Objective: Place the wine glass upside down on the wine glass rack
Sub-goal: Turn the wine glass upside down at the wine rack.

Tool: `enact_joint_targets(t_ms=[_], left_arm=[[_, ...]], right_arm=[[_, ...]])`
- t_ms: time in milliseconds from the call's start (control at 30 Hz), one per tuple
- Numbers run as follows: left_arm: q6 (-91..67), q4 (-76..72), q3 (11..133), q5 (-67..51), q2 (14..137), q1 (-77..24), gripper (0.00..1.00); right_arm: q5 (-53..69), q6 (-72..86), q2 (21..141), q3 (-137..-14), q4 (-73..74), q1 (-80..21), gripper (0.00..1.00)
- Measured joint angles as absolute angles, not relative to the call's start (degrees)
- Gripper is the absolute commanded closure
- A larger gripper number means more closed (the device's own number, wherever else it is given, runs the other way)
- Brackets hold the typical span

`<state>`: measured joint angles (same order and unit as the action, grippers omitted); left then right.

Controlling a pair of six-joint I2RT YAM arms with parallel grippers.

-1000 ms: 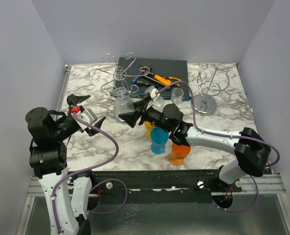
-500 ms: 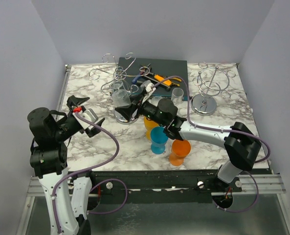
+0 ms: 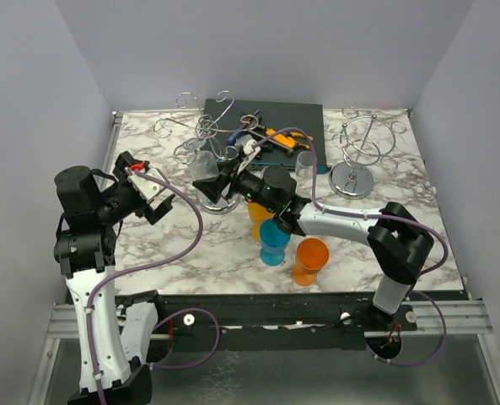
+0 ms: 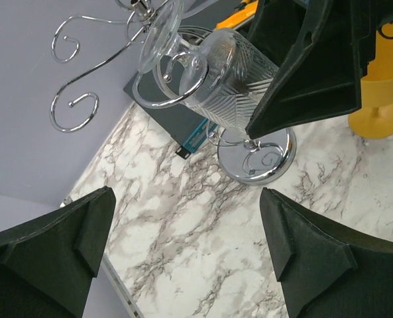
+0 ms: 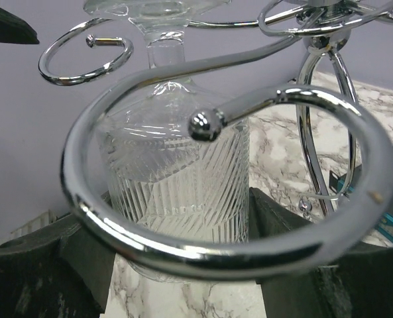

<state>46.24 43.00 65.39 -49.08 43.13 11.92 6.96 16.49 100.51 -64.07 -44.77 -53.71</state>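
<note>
The wine glass (image 3: 206, 169), clear and ribbed, hangs upside down at the left chrome rack (image 3: 201, 128). My right gripper (image 3: 220, 181) is shut on its bowl (image 5: 176, 185), with a black finger (image 5: 285, 228) pressed on each side. The stem (image 5: 163, 53) rises among the rack's loops (image 5: 116, 228), and the foot (image 4: 160, 33) is on top, above a ring (image 4: 176, 79). My left gripper (image 4: 186, 199) stands open over bare marble to the left of the rack's round base (image 4: 256, 156), holding nothing.
A yellow cup (image 3: 258, 215), a blue cup (image 3: 273, 240) and an orange cup (image 3: 309, 257) stand under my right arm. A second chrome rack (image 3: 355, 156) is at the back right. A dark box (image 3: 266, 114) with tools and a clear glass (image 3: 306, 164) lie behind.
My right arm has carried the glass left and back into the rack's loops. My left arm has come down a little and swung its gripper toward the rack.
</note>
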Motion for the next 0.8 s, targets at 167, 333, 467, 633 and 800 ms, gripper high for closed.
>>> enact_joint_targets(t_ms=[167, 333, 467, 633, 800], left_arm=[[47.51, 42.94, 64.73, -47.77, 43.70, 11.92, 0.01], [47.79, 42.89, 64.42, -46.89, 43.92, 11.92, 0.01], [47.83, 42.87, 64.40, -46.59, 44.12, 11.92, 0.01], [47.81, 42.85, 64.40, -46.22, 44.34, 11.92, 0.01], [47.79, 42.83, 64.40, -45.95, 44.58, 11.92, 0.01]], right_arm=[[7.20, 16.49, 102.04, -64.88, -46.63, -53.67, 0.79], [7.51, 16.47, 104.20, -66.28, -48.51, -53.65, 0.80], [8.27, 16.43, 105.93, -66.48, -51.57, -53.60, 0.80], [10.17, 15.75, 107.07, -66.52, -54.50, -53.54, 0.81], [12.19, 14.72, 108.77, -68.55, -55.00, -53.54, 0.82]])
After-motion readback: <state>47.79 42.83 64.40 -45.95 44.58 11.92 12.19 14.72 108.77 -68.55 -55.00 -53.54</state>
